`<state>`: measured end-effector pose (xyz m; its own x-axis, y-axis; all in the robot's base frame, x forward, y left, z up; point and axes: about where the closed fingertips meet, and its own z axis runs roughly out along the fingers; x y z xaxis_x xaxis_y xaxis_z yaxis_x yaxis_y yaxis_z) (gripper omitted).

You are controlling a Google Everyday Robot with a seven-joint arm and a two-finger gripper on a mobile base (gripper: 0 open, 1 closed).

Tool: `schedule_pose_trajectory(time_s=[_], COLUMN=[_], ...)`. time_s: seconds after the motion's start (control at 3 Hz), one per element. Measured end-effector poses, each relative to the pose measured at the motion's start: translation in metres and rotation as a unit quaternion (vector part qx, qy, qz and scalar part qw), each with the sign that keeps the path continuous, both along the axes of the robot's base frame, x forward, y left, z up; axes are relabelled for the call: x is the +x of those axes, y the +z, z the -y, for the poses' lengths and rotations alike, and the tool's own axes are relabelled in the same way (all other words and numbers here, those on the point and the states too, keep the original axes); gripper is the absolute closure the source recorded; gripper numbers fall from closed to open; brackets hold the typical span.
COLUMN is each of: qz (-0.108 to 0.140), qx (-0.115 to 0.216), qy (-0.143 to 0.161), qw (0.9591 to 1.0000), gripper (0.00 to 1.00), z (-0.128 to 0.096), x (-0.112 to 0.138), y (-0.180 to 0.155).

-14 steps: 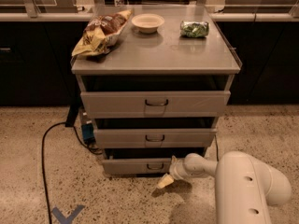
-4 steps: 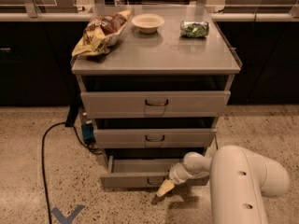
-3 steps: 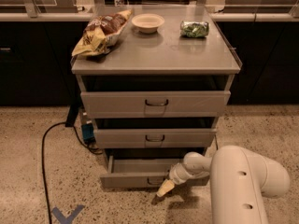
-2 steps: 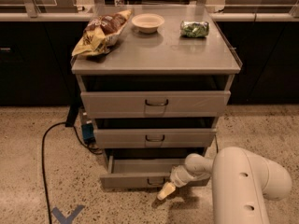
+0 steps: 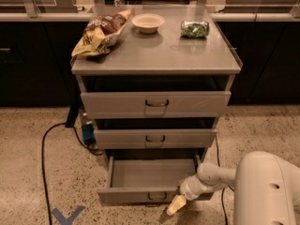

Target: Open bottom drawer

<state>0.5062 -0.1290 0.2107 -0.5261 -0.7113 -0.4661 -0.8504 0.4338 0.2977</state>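
The bottom drawer (image 5: 140,194) is the lowest of three grey cabinet drawers. It stands pulled out toward me, and its shallow grey tray (image 5: 153,171) shows bare inside. Its small dark loop handle (image 5: 157,197) sits at the centre of the narrow front. My gripper (image 5: 176,204), with pale yellowish tips, hangs low just right of the handle, at the drawer front's lower right edge and close to the floor. My white arm (image 5: 267,186) reaches in from the lower right.
The middle drawer (image 5: 154,138) and the taller top drawer (image 5: 155,103) stand slightly out. A chip bag (image 5: 101,32), a white bowl (image 5: 147,22) and a green can (image 5: 195,29) lie on the cabinet top. A black cable (image 5: 44,149) runs over the speckled floor at left.
The bottom drawer has come out from nearly closed to well open. My gripper moved a little up and toward me with it, then shifted slightly right of the handle.
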Motion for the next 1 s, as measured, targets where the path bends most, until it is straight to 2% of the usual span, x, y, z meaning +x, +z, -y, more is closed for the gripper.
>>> schedule_pose_trajectory(time_s=[0.33, 0.67, 1.0], qz=[0.000, 0.035, 0.058], qx=[0.000, -0.010, -0.019], qy=[0.000, 0.013, 0.030], qw=[1.0000, 0.9992, 0.9977], gripper=[0.00, 0.00, 0.00], z=[0.000, -0.014, -0.032], x=[0.000, 0.018, 0.033], y=[0.000, 0.007, 0.004])
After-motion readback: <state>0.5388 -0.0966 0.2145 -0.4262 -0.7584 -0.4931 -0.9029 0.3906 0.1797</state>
